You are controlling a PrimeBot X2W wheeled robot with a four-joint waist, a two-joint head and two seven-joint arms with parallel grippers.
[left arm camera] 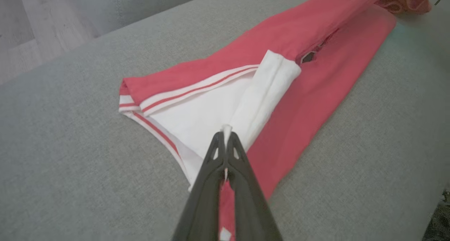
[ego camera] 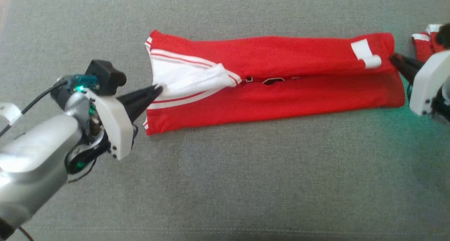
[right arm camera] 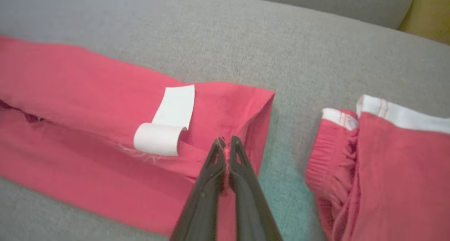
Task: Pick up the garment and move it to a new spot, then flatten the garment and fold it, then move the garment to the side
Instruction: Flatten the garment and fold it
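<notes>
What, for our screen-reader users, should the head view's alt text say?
A long red jersey with white trim, folded lengthwise on grey upholstery, is pinched at both ends: left gripper shut on the white-lined end, right gripper on the other end. A second red garment lies further right.

Grey upholstered sofa cushion (ego camera: 225, 184) is occupied by long folded red-and-white jersey (ego camera: 281, 93); second red garment with white band (ego camera: 423, 47) is laid just beside.

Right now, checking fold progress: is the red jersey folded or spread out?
Folded: the red jersey lies as a narrow strip, its far side turned over, lettering mostly hidden under it.
</notes>
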